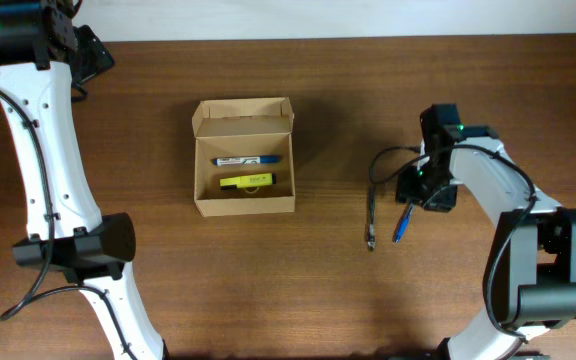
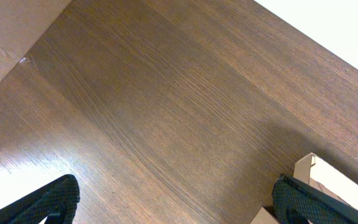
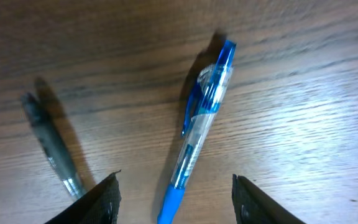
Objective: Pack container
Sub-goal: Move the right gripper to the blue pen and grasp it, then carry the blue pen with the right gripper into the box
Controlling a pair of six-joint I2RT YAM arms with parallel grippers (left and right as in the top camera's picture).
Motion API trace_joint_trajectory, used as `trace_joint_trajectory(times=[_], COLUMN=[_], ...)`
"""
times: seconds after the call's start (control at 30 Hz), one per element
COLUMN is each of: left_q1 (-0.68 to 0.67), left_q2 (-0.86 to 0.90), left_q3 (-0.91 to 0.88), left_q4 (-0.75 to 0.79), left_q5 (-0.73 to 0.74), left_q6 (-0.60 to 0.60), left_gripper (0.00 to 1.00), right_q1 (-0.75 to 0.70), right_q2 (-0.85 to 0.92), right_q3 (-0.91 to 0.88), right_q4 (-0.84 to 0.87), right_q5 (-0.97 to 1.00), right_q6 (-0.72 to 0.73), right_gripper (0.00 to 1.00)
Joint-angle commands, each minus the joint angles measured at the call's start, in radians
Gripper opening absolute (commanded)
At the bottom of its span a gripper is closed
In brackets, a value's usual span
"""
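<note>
The dark brown wooden surface (image 1: 328,290) fills my overhead feed. On it, left of centre, the small tan cardboard box (image 1: 245,204) stands with its flap lid tipped back toward the far edge. Only the overhead view shows its inside, where two things lie side by side along the box's length. A blue-and-white marker (image 1: 246,159) is nearer the lid and a yellow highlighter (image 1: 246,181) is nearer the front wall.

The left hand (image 1: 93,55) is up in the far left corner, well away from the box. In its own wrist camera that hand (image 2: 173,208) is released. Its two black fingers (image 2: 48,202) sit wide apart with only bare wood grain between them. A pale cardboard corner (image 2: 319,177) pokes in at the lower right of that view, and I cannot tell whether it belongs to the box.

The right hand (image 1: 426,190) hovers right of the box, well apart from it. Its wrist camera gives me what the overhead cannot: the hand (image 3: 174,202) is spread. A clear-barrelled blue pen (image 3: 204,118) lies between its fingers (image 3: 101,202) with a gap on both sides, so nothing is grasped. A slim dark grey pen (image 3: 51,143) lies just beside it, outside the fingers. From overhead the blue pen (image 1: 402,224) sticks out from under the hand, and the dark pen (image 1: 371,215) lies on its box side.
</note>
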Motion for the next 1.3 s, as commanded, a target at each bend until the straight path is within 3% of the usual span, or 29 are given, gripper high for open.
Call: trace_joint_trajectory(times=[0.0, 0.37, 0.57, 0.7, 0.73, 0.77, 0.8, 1.03, 1.27], left_q1=[0.005, 0.005, 0.005, 0.005, 0.005, 0.005, 0.005, 0.005, 0.005], left_q2=[-0.029, -0.029, -0.029, -0.029, -0.029, -0.029, -0.029, -0.029, -0.029], left_q3=[0.010, 0.010, 0.010, 0.010, 0.010, 0.010, 0.010, 0.010, 0.010], left_q4=[-0.003, -0.003, -0.003, -0.003, -0.003, -0.003, -0.003, -0.003, -0.003], left_q5=[-0.007, -0.007, -0.007, -0.007, -0.007, -0.007, -0.007, -0.007, -0.007], left_q6=[0.016, 0.016, 0.016, 0.016, 0.016, 0.016, 0.016, 0.016, 0.016], left_gripper=[1.00, 1.00, 1.00, 1.00, 1.00, 1.00, 1.00, 1.00, 1.00], right_q1=[0.002, 0.000, 0.000, 0.000, 0.000, 0.000, 0.000, 0.000, 0.047], right_q2=[-0.013, -0.009, -0.009, -0.009, -0.009, -0.009, -0.009, -0.058, -0.181], right_q3=[-0.032, -0.094, -0.166, -0.173, -0.172, -0.172, -0.172, -0.078, 0.317], right_q4=[0.034, 0.118, 0.183, 0.192, 0.192, 0.194, 0.197, 0.216, 0.032], right_q5=[-0.015, 0.034, 0.034, 0.033, 0.033, 0.033, 0.033, -0.036, -0.088], right_q6=[0.043, 0.219, 0.232, 0.232, 0.232, 0.232, 0.232, 0.014, -0.213], right_gripper=[0.57, 0.52, 0.51, 0.31, 0.21, 0.04, 0.04, 0.04, 0.04])
